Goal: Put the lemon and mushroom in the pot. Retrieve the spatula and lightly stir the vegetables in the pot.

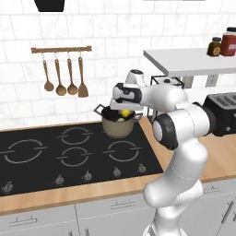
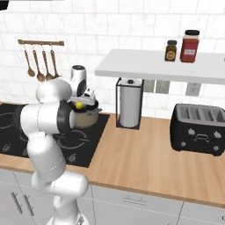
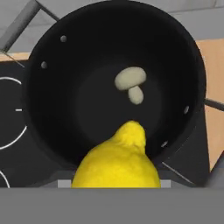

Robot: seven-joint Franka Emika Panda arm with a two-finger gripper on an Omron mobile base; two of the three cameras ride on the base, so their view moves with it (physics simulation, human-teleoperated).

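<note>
Pot (image 1: 118, 125): we record one round tan-brown pot with a dark rim and dark side handles, standing on the black cooktop (image 1: 55, 152) at its back right burner. This is our landmark for every entry below.
Pot interior: in the hand view we see a dark, deep inside with small pale rivets on the wall.
Mushroom (image 3: 130, 83): we list one pale mushroom, cap and stem, lying on the pot's floor near its middle.
Lemon (image 3: 117, 162): we list one bright-yellow lemon with a pointed end, held above the pot's opening, over the near part of the rim. It sits apart from the mushroom below.
Gripper (image 1: 123, 112): we see it poised directly over the pot, pointing down into it.
Fingers: we find them pinching the lemon between them; the fruit hides the tips in the hand view.
Utensil rail (image 1: 61, 49): we note a wooden rail on the tiled wall, up and left of the pot, with four brown utensils hanging.
Paper towel holder (image 2: 129, 103): we note it on the wooden counter just right of the pot.
Toaster (image 2: 199, 128): black, on the counter well right of the pot.
Shelf (image 2: 162, 66): white, above and right of the pot, carrying two jars (image 2: 190, 45).
</note>
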